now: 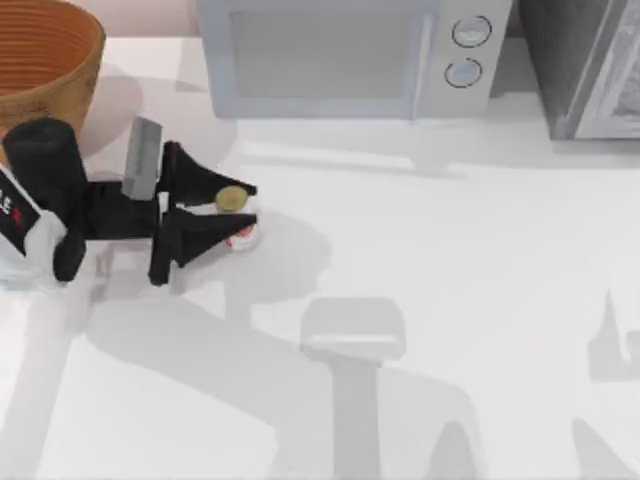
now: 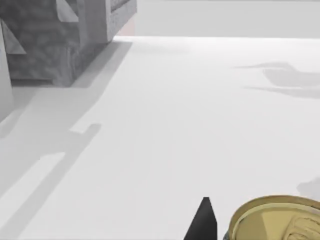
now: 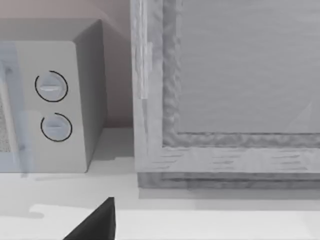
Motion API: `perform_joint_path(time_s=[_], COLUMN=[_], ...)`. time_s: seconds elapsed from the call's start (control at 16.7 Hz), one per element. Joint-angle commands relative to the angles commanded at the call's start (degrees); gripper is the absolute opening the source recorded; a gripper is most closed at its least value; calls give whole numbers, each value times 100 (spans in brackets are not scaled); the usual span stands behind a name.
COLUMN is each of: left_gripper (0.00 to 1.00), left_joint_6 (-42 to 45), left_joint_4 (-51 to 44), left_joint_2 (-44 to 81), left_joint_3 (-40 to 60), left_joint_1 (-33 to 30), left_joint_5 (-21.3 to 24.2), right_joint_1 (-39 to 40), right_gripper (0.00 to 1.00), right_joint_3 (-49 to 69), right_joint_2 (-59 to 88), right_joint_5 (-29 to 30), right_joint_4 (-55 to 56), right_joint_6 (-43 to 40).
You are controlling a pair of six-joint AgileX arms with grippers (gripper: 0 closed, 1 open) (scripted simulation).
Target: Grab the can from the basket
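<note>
Since the left end effector (image 1: 238, 212) grips the can (image 1: 232, 200) over the table (image 1: 450, 300), outside the basket (image 1: 60, 70) (right arm parked), a loose pinch could drop it.

White surface (image 1: 450, 300) carrying the basket (image 1: 45, 60) at far left, a microwave (image 1: 350, 55) at the back, and a grey cabinet (image 1: 585, 65) at far right.

Bright, even, rendered light throughout. Soft grey shadows cast across the smooth white table (image 1: 480, 260), stretching from the black left arm (image 1: 60, 200) toward the near edge. Faint dim reflections below the pale blue-grey microwave (image 1: 350, 55). No glare, no edge distortion, mild overall softness.
</note>
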Motion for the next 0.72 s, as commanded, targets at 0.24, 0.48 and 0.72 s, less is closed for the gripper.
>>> perform_joint_path(time_s=[0.24, 0.48, 0.72], left_gripper=[0, 0, 30], left_joint_6=[25, 25, 25], left_joint_4=[174, 174, 174], left_joint_2=[382, 382, 382], left_joint_3=[156, 156, 156], left_joint_1=[-9, -9, -9], left_joint_5=[241, 241, 241], right_joint_1=[0, 0, 0], right_gripper=[100, 100, 100], right_joint_3=[0, 0, 0], right_joint_2=[0, 0, 0], right_joint_5=[0, 0, 0], right_joint_4=[0, 0, 0], right_joint_6=[0, 0, 0])
